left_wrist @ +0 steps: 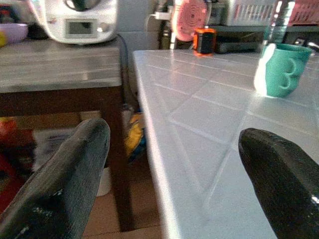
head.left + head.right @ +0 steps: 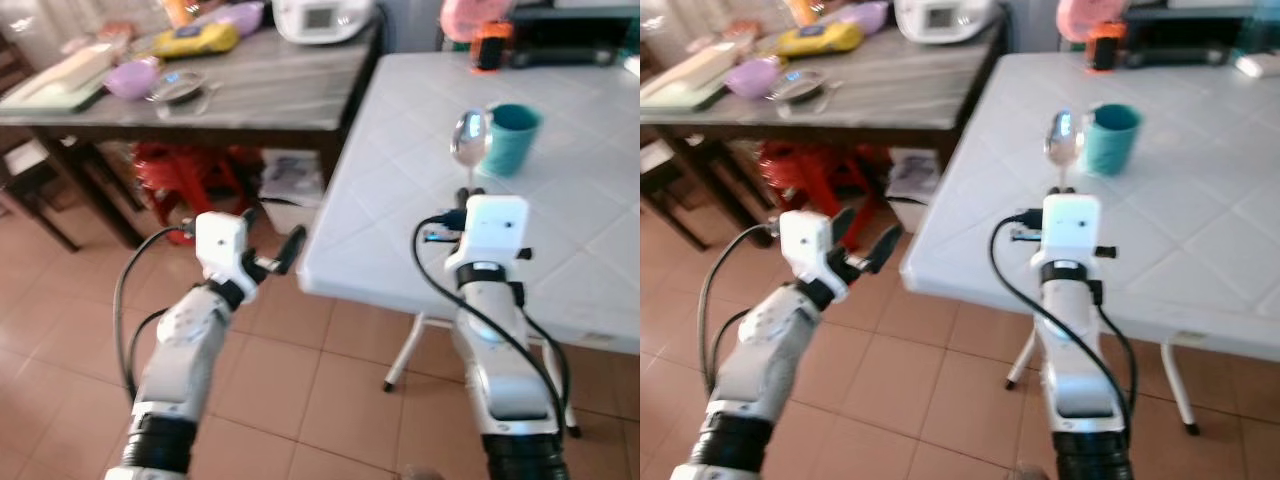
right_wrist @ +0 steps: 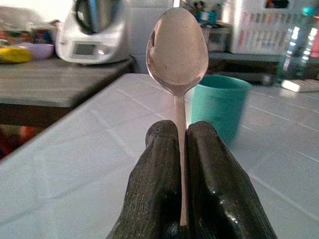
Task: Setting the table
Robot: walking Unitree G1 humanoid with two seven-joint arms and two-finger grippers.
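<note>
Right claw (image 3: 182, 149) pinches spoon (image 3: 177, 50), handle hidden; left claw (image 1: 174, 174) gapes wide.

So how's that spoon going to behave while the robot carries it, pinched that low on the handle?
The spoon looks like rigid metal, so it probably won't flex. The right tool grips only the lower handle, bowl up, so it might pivot if bumped. Its shiny surface suggests it may slip between the fingers. It stands near the teal cup.

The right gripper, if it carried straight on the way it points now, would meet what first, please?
Probably the teal cup: the right gripper holds the spoon aimed just beside it, though depth is unclear.
</note>
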